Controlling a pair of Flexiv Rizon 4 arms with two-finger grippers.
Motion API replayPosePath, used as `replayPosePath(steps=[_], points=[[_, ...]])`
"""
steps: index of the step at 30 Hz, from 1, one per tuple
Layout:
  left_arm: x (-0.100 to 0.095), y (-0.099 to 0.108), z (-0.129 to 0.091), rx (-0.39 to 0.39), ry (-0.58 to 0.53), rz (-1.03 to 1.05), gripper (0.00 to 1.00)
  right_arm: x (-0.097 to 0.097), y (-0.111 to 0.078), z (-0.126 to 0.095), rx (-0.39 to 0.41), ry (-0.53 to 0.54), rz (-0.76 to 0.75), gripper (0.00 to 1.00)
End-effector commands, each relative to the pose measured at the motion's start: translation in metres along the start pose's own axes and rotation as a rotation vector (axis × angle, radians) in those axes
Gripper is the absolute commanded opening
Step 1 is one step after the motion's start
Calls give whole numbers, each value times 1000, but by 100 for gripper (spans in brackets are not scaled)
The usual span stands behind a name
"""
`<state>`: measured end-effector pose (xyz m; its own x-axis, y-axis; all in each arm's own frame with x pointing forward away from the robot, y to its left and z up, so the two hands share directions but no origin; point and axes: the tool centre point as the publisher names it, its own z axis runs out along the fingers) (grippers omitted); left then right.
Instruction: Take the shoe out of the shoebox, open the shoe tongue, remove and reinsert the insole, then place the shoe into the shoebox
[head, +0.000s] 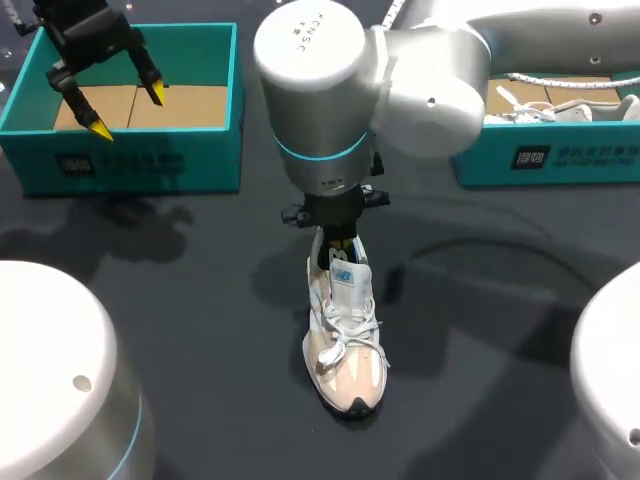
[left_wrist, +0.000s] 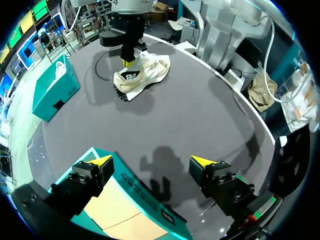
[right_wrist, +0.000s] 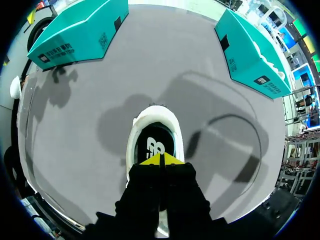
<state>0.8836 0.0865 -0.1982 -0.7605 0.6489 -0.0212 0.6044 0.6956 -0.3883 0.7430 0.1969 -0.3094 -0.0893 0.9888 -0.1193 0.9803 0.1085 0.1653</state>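
right tool (right_wrist: 161, 159) shut in opening of shoe (head: 348, 355), left tool (head: 128, 112) spread over shoebox (head: 120, 165)

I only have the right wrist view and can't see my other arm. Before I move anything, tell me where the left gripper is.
Observer: In the head view, the left gripper hangs above the left shoebox, well away from the shoe.
Operator: Report its fingers.
Observer: They are open, with nothing between them.
Operator: Give me the shoe's heading. My own gripper hides its front.
Observer: It stands on its sole on the table, toe pointing towards the robot, with the right gripper at its heel end.
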Motion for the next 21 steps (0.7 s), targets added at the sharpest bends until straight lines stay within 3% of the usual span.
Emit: replayPosePath(steps=[1, 8, 21], points=[[0, 0, -1, -2, 3, 0, 100, 3, 0, 12, -5, -49, 30, 0], [0, 0, -1, -2, 3, 0, 100, 7, -8, 41, -78, -154, 108, 0], [0, 0, -1, -2, 3, 0, 100, 4, -14, 40, -184, -371, 161, 0]])
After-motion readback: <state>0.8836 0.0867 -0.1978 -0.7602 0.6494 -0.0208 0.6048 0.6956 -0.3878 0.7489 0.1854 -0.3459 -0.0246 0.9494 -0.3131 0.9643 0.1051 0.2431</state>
